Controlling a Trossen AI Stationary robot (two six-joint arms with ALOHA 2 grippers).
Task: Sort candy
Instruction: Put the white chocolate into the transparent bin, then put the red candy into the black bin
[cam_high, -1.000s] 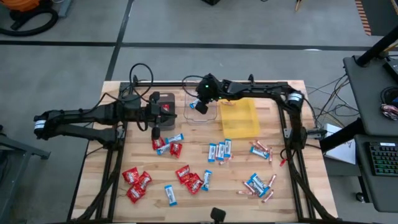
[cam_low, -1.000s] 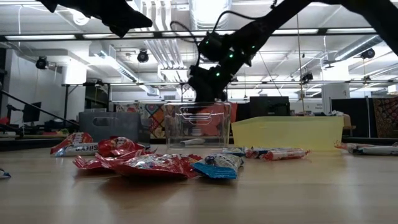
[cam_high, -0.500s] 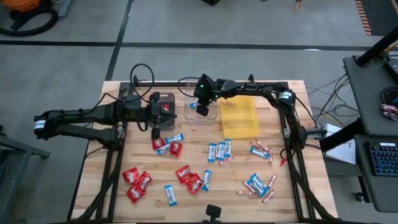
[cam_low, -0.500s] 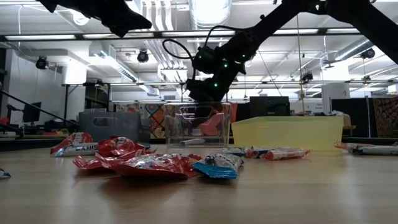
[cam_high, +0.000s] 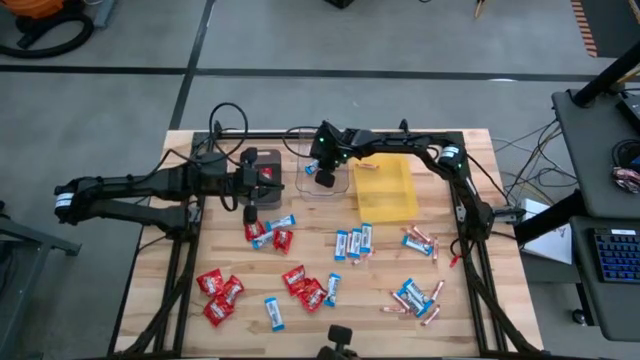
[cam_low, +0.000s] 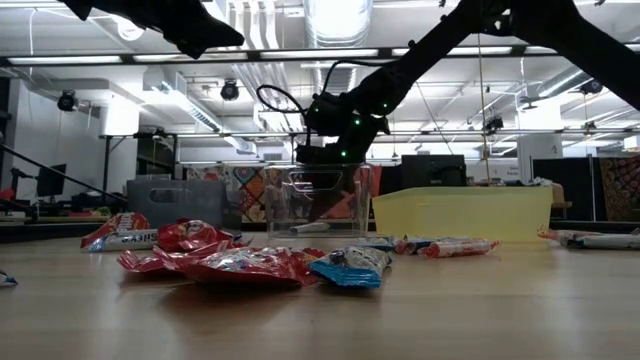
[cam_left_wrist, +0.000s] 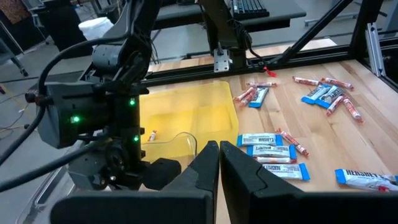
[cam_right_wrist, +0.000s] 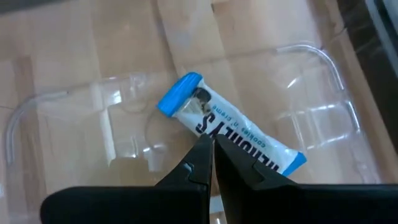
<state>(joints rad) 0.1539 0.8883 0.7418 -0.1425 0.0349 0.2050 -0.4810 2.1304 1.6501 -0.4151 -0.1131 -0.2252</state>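
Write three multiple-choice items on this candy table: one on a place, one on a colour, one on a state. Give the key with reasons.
1. Where does the blue-and-white bar under the right gripper lie?
A. in the clear tray
B. in the yellow tray
C. on the bare table

2. What colour is the tray beside the clear one, on its right in the high view?
A. green
B. yellow
C. red

3. How do the right gripper's jaws stand?
A. wide open
B. shut on a red packet
C. shut, holding nothing

Key: 1 A, the right wrist view shows clear walls around the bar. 2 B, plainly yellow from above. 3 C, the jaws meet above the bar with nothing between them.
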